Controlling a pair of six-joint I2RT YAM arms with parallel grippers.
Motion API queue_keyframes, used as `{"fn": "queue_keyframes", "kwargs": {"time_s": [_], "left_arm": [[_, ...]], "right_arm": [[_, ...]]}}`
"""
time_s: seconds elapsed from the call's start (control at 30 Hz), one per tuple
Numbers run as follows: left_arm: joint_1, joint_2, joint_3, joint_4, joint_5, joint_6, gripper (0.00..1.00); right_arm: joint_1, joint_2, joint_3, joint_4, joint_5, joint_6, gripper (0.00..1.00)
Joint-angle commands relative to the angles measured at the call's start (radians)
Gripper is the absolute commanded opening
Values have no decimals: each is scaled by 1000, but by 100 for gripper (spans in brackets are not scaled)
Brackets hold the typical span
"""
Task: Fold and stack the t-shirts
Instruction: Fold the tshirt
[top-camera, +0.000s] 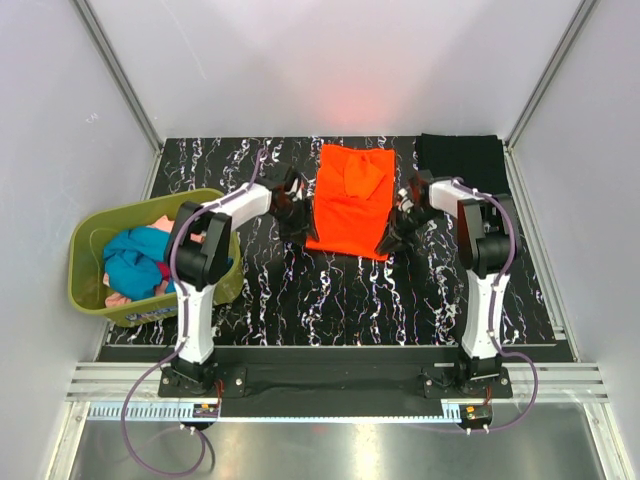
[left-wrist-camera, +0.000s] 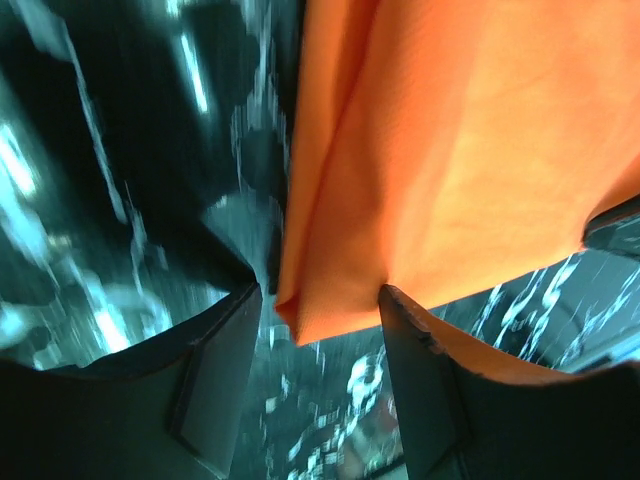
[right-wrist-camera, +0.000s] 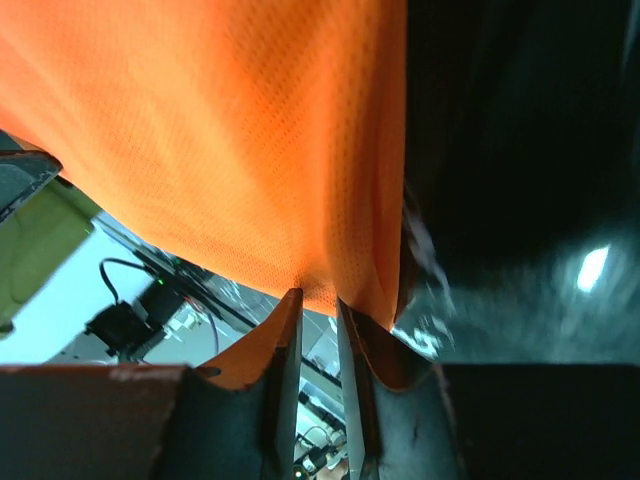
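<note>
A bright orange t-shirt (top-camera: 346, 205) lies partly folded at the table's back centre. My left gripper (top-camera: 298, 228) is at its near left corner. In the left wrist view (left-wrist-camera: 320, 300) the jaws stand open, with the orange corner (left-wrist-camera: 330, 310) between them and not pinched. My right gripper (top-camera: 392, 238) is at the near right corner. In the right wrist view (right-wrist-camera: 318, 298) the jaws are almost closed on the shirt's edge (right-wrist-camera: 330, 285). A black t-shirt (top-camera: 460, 160) lies flat at the back right.
An olive-green basket (top-camera: 140, 205) stands at the table's left edge, beside the left arm. It holds a teal shirt (top-camera: 135, 255) and a pink one (top-camera: 118, 298). The table top (top-camera: 340, 300) is black marbled, with white walls on three sides.
</note>
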Motion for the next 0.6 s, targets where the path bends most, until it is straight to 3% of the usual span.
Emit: {"fn": "queue_keyframes", "kwargs": {"time_s": [0.0,0.23,0.37,0.47,0.57], "left_arm": [[-24,-31,-134,-63,-95,14,58],[-142,-251,-436,-28,-86,-12,58],[-198,-428,-559,-14,-118,-41,58],[-202,-511,-533,-52,-135,-39,61],[-200,-528,-412,-71,-136,2,67]], "right_arm": [[7,-96,-144,91,64,-22,28],[32,-303,-471,176,50,17,28],[38,-435,-543,154,50,35,32],[38,-501,-508,113,84,33,39],[38,-489,-422,67,94,15,43]]}}
